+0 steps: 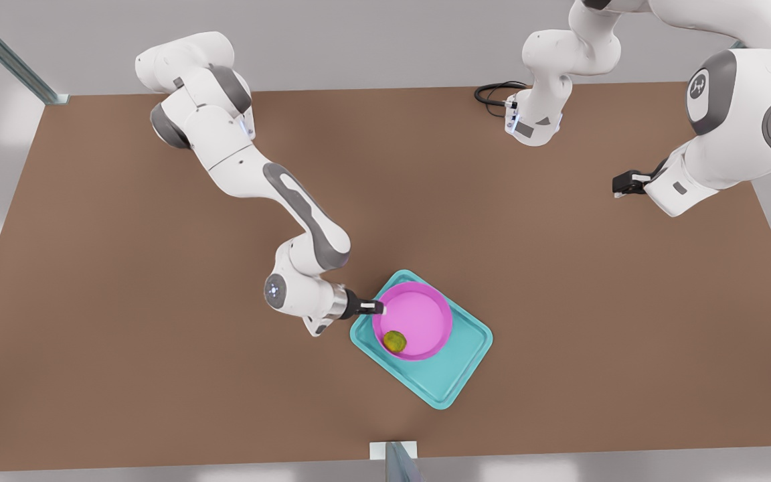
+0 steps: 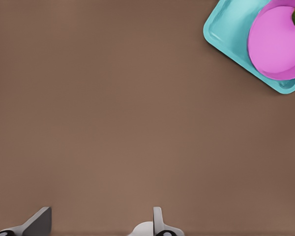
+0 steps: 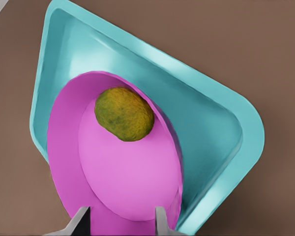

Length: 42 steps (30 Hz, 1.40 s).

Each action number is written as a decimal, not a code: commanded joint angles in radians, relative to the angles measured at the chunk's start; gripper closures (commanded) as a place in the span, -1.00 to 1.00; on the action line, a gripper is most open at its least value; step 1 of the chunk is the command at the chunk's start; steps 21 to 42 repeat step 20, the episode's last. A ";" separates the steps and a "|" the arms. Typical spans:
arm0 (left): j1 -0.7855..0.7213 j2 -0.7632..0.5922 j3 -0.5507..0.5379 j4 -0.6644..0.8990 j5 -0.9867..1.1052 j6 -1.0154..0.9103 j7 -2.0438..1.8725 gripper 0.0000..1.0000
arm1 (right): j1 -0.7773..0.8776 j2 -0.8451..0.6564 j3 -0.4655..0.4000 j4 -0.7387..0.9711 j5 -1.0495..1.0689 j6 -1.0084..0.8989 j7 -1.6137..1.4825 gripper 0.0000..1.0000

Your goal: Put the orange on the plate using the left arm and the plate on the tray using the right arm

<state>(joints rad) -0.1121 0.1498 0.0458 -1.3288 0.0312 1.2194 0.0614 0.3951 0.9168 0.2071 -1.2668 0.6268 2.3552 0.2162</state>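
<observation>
Orange [image 1: 395, 341] sat in the plate [image 1: 419, 314], near the rim on the side toward the front view's bottom left; confirmed from the right wrist view, orange [image 3: 124, 114] resting on the plate floor [image 3: 128, 172]. Plate lay inside the tray [image 1: 456, 375], tucked toward the tray's far-left corner in the front view, rest of the tray bare. Tray flat on the brown desk [image 1: 158, 335]. Right hand [image 1: 377, 308] was at the plate rim on the front view's left; fingers [image 3: 161, 222] spread, one either side of the rim wall, gap visible to the plate, so not pinching it. Whether plate was fully settled or tilted against the tray edge: hard to tell, looked slightly canted from the right wrist view. Left hand [image 1: 620, 184] parked well apart over bare desk at the front view's right, waiting; fingers [image 2: 158, 221] spread, nothing between them, tray [image 2: 226, 34] and plate [image 2: 275, 44] seen far off. Judged both placements done: orange on plate, plate on tray. Left to do, probably only backing the right hand off without nudging the rim.
</observation>
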 commanded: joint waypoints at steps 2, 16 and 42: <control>0.000 -0.001 0.000 0.000 0.001 -0.003 0.003 -1.00 | -0.004 -0.003 0.000 0.001 -0.001 -0.036 -0.153 -1.00; 0.000 0.001 0.000 0.000 0.003 0.002 0.001 -1.00 | -0.174 -0.685 -0.178 0.051 -0.728 -1.126 -0.189 -1.00; 0.000 0.002 -0.001 0.002 0.007 0.003 0.001 -1.00 | -0.185 -0.740 -0.178 -0.014 -0.731 -1.119 -0.172 -1.00</control>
